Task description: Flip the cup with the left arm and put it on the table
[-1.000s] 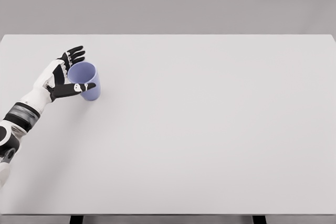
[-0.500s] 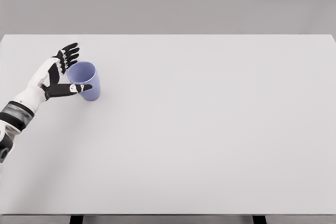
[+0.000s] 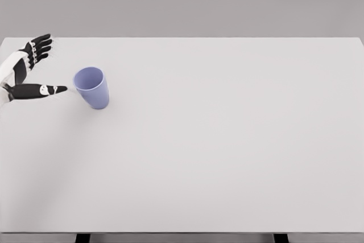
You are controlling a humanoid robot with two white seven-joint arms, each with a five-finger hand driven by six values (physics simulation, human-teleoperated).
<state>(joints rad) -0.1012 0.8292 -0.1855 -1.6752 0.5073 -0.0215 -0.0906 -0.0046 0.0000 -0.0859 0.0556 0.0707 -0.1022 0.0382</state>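
A light blue cup stands upright on the white table at the left, its mouth facing up. My left hand is at the far left edge of the head view, to the left of the cup and apart from it. Its fingers are spread and its thumb points toward the cup, so it is open and holds nothing. Most of the left arm is cut off by the picture's edge. The right arm does not show.
The table's far edge runs along the top against a plain grey wall. Its near edge lies at the bottom, with two dark legs below it.
My left hand has let go of the cup and pulled away to the left, its fingers spreading wider. The cup stands in the same place.
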